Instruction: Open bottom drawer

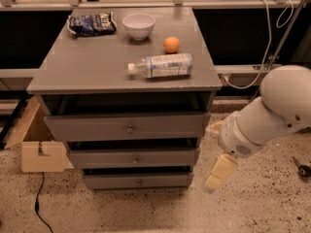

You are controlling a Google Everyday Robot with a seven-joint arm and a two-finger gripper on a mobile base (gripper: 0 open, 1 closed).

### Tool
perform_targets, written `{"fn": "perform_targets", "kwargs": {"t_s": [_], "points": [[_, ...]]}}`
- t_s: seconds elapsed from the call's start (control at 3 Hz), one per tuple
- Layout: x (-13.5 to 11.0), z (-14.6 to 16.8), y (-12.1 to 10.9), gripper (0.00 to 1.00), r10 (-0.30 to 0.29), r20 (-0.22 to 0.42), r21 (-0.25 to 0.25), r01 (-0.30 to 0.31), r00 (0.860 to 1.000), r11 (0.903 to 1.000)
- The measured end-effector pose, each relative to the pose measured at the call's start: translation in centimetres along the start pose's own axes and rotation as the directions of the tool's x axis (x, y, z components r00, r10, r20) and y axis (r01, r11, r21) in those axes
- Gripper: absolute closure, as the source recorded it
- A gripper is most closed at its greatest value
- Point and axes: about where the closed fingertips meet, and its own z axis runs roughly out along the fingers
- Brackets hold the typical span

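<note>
The bottom drawer (138,180) is the lowest and slimmest of three grey drawer fronts in the cabinet, with a small round knob (140,182) at its centre. Its front sits about flush with the drawer above, with a dark gap over it. My gripper (212,157) hangs from the white arm (272,115) just right of the cabinet, at the height of the lower drawers. Its cream fingers (219,173) stand apart and hold nothing. It does not touch the cabinet.
On the cabinet top (87,67) are a lying water bottle (163,65), an orange (171,44), a white bowl (139,25) and a chip bag (91,24). A cardboard box (41,149) stands at the left on the speckled floor. A cable (39,203) lies in front.
</note>
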Motion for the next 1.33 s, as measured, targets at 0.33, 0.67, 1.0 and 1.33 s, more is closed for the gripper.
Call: {"fn": "perform_targets", "kwargs": {"t_s": [0.33,0.67,1.0,1.33], "points": [[1.3,6.8,-0.7,0.0,-0.006,0.022,-0.04,0.007,1.0,0.9992],[3.0,14.3,-1.5,0.0,-0.039,0.064,-0.079,0.044,0.997,0.9959],[4.4,20.8,-2.1,0.0,-0.042,0.118,-0.119,0.056,0.992,0.9913],[5.1,23.3,-1.6,0.0,-0.027,0.134,-0.152,0.048,0.991,0.9872]]}}
